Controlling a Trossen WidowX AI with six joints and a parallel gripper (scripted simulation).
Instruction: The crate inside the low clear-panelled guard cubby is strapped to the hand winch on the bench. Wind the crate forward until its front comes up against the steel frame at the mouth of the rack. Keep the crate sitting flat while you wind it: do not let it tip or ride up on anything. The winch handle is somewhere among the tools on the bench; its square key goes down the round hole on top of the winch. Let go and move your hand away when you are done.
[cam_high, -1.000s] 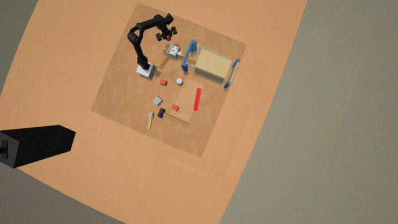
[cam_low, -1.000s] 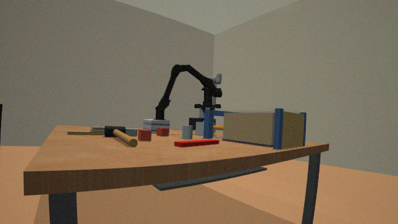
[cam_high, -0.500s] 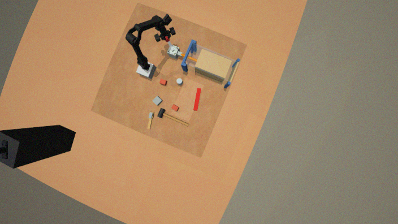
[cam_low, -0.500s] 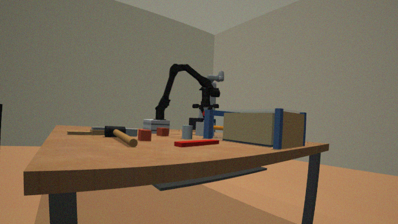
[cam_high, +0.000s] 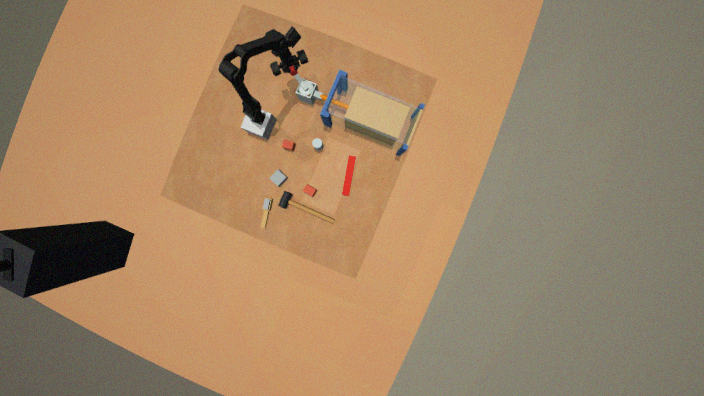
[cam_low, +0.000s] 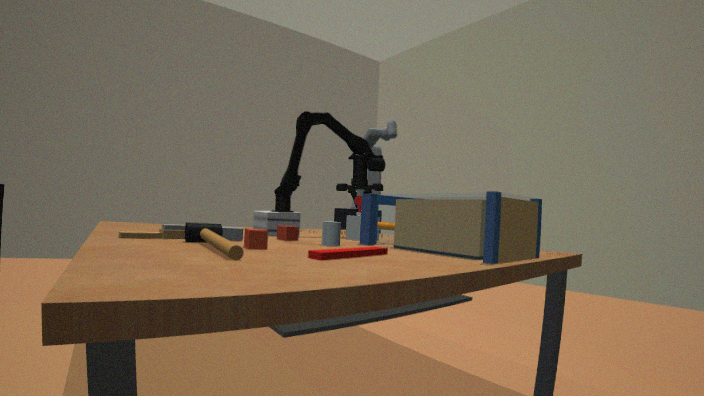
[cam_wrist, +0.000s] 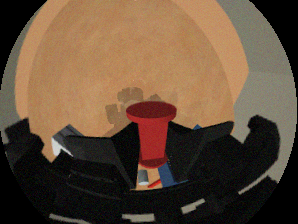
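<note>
My gripper (cam_high: 292, 71) (cam_wrist: 148, 119) is shut on the red knob (cam_low: 358, 203) (cam_wrist: 151, 111) of the winch handle. The handle's grey crank arm (cam_high: 299, 79) runs from the knob to the top of the grey winch (cam_high: 310, 95) (cam_low: 354, 228); the key in its hole is hidden. An orange strap (cam_high: 339, 103) (cam_low: 385, 226) runs from the winch side to the tan crate (cam_high: 380, 111) (cam_low: 440, 225). The crate sits flat in the clear-panelled cubby, with a gap between its front and the blue frame (cam_high: 326, 118) (cam_low: 369, 220) at the mouth.
Away from the winch lie a grey cylinder (cam_high: 317, 144) (cam_low: 331, 234), a red bar (cam_high: 349, 175) (cam_low: 348, 253), two red blocks (cam_high: 288, 145) (cam_high: 310, 190), a grey block (cam_high: 278, 178), a black-headed mallet (cam_high: 285, 200) (cam_low: 203, 232) and a small wooden-handled tool (cam_high: 265, 218).
</note>
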